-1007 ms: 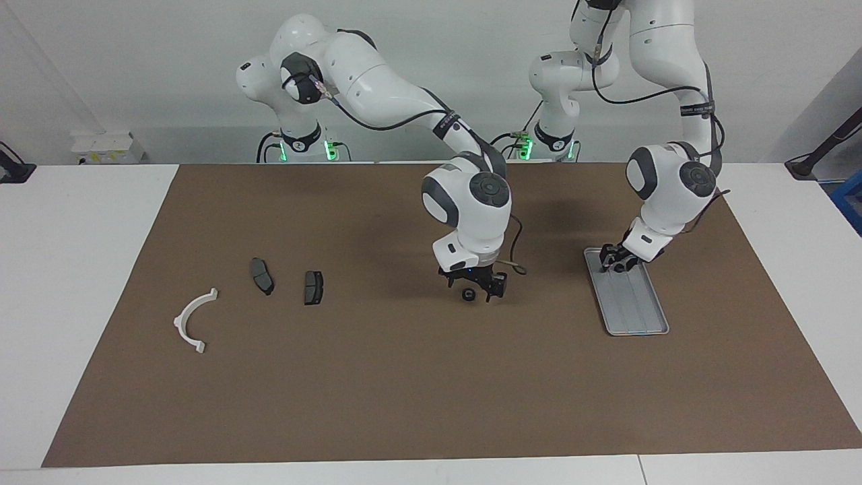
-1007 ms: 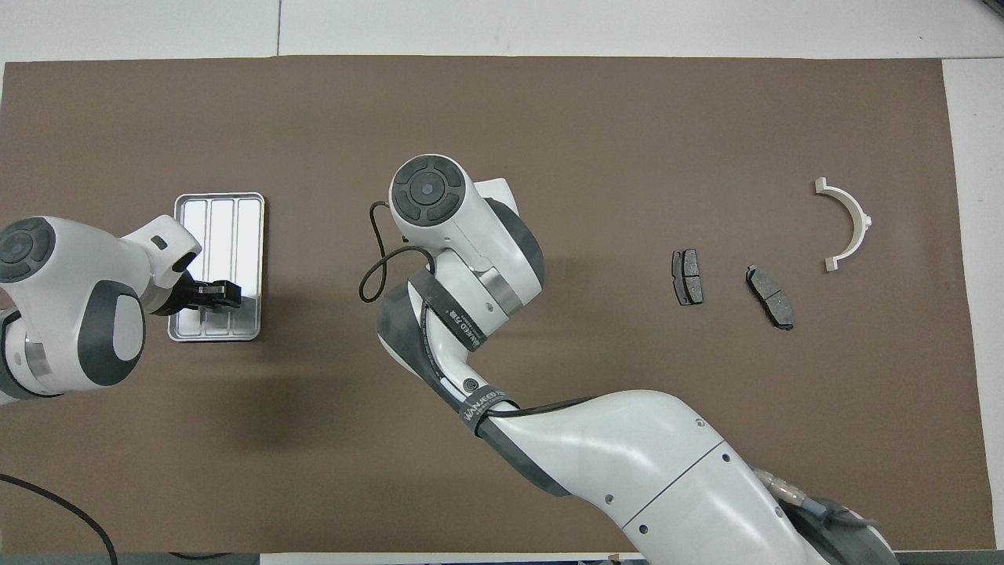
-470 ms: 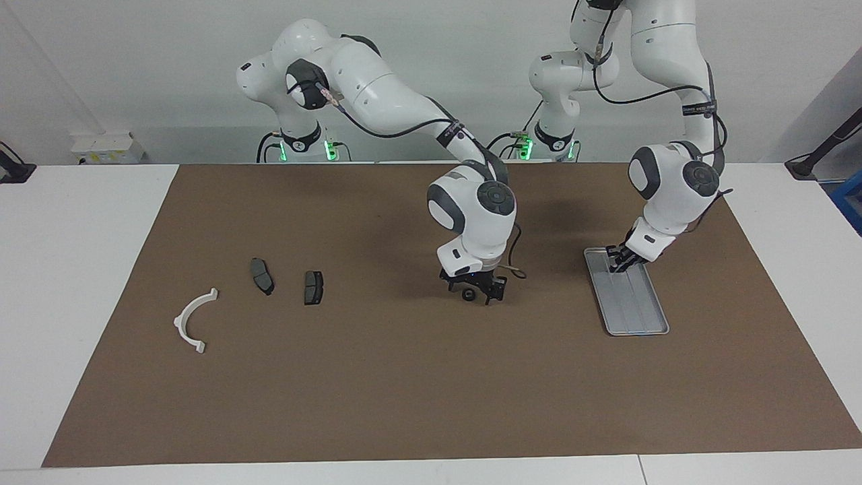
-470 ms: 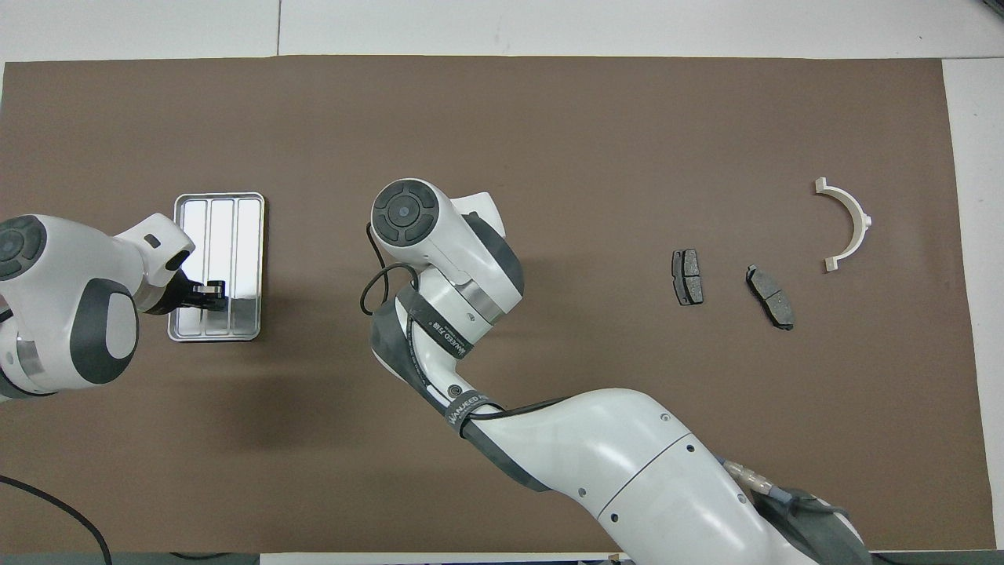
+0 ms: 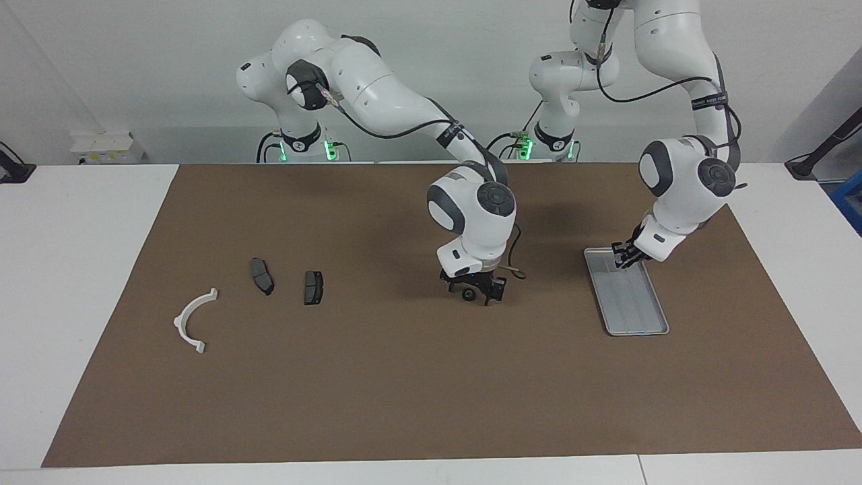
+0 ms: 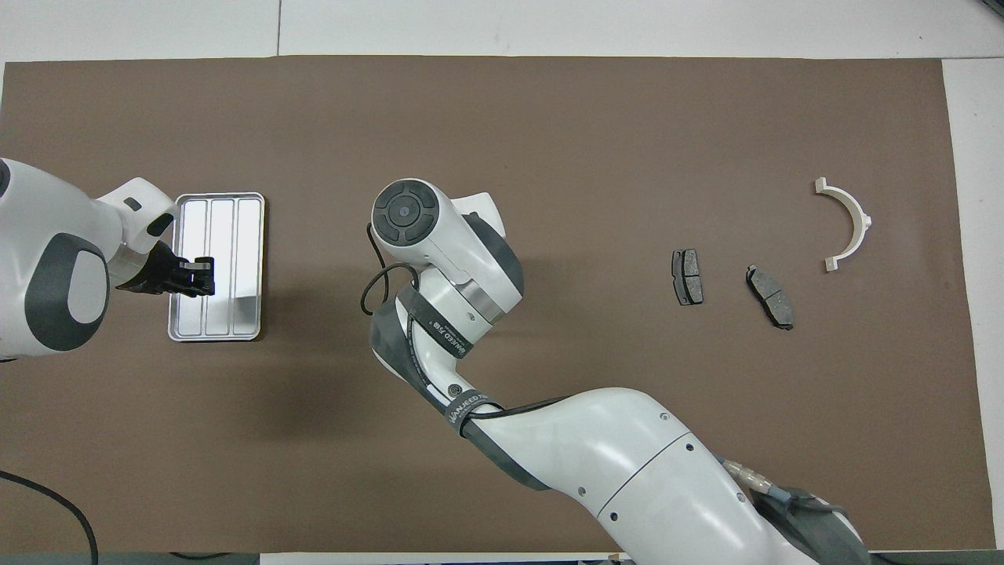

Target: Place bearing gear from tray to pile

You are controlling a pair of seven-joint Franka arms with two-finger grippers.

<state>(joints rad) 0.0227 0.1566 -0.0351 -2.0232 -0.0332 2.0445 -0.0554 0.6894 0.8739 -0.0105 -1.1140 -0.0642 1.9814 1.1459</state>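
The bearing gear [image 5: 467, 294], small, dark and round, lies on the brown mat between the tray [image 5: 640, 310] and the pile. My right gripper [image 5: 472, 296] is down at the mat around it; the overhead view hides both under the right wrist. The silver ridged tray [image 6: 222, 227] lies toward the left arm's end and looks bare. My left gripper [image 5: 619, 259] hangs shut, most likely holding something small, over the tray. The pile is a white arc [image 5: 192, 320] and two dark pads [image 5: 262, 275] [image 5: 313, 287] toward the right arm's end.
A brown mat [image 5: 404, 391] covers most of the white table. The right arm's forearm [image 6: 596, 455] crosses the mat's near part in the overhead view. A black cable [image 6: 47, 502] lies at the near corner by the left arm.
The right gripper has sunk to the mat around the gear and narrowed. The left gripper has shut, most likely on something small, and risen over the tray.
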